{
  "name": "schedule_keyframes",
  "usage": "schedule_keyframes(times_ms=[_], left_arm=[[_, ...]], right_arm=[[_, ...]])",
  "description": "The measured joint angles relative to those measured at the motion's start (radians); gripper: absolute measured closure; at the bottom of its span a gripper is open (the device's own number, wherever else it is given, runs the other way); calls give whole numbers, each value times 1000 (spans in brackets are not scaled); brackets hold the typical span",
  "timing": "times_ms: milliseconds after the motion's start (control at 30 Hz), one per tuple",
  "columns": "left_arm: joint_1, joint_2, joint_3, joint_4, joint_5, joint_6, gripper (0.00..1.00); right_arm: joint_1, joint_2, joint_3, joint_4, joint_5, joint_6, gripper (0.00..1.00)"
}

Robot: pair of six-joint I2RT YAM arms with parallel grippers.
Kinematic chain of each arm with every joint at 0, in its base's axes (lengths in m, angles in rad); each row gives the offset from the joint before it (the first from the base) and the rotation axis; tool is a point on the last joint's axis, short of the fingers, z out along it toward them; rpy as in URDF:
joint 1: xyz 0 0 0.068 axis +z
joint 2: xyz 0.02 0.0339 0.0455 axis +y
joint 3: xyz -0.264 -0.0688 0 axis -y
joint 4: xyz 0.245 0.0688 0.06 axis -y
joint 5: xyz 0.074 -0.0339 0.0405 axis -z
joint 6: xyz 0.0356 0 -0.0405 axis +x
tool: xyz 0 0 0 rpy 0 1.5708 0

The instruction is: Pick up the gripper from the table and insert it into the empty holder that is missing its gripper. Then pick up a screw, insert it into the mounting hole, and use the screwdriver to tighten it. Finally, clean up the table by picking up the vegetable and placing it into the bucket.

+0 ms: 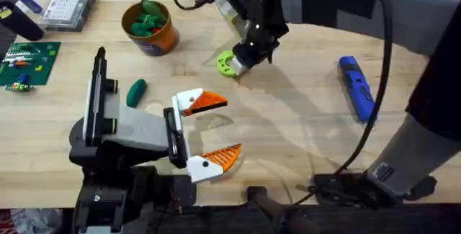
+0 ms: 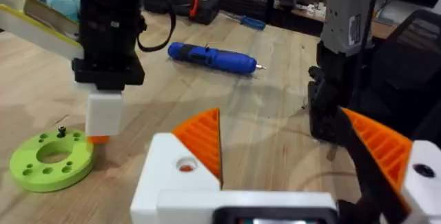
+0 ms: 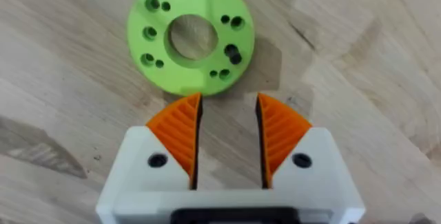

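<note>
A flat green disc (image 1: pixel 227 63) (image 3: pixel 191 34) with a centre hole and small holes lies on the table. A dark screw (image 3: pixel 233 54) (image 2: pixel 62 131) sits in one of its holes. My right gripper (image 1: pixel 242 64) (image 3: pixel 229 101) points down right beside the disc, open, with nothing between its orange pads. The blue screwdriver (image 1: pixel 358 88) (image 2: pixel 213 58) lies at the right. The dark-green vegetable (image 1: pixel 135 92) lies left of centre, near the orange bucket (image 1: pixel 164 41). My left gripper (image 1: pixel 230 126) (image 2: pixel 279 124) hovers wide open and empty at the front. The loose gripper and the holder cannot be made out.
Bumpy green toy vegetables fill the bucket. A clear parts box (image 1: pixel 68 5) and a green circuit board (image 1: pixel 25 61) sit at the far left. A cream-yellow part (image 1: pixel 225 5) with a black cable is mounted on the right arm's wrist.
</note>
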Motion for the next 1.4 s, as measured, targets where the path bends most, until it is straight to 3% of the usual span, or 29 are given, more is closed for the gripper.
schedule_keyframes(times_ms=[533,1033,1167,1200,1400], left_arm=[[0,0,0,0,0,0,12],[0,0,0,0,0,0,12],[0,0,0,0,0,0,12],[0,0,0,0,0,0,12],[0,0,0,0,0,0,12]], right_arm=[[0,0,8,137,0,0,568],[0,50,13,144,0,0,568],[0,57,13,146,0,-4,926],[0,56,14,146,0,-4,974],[0,56,15,145,0,-3,985]])
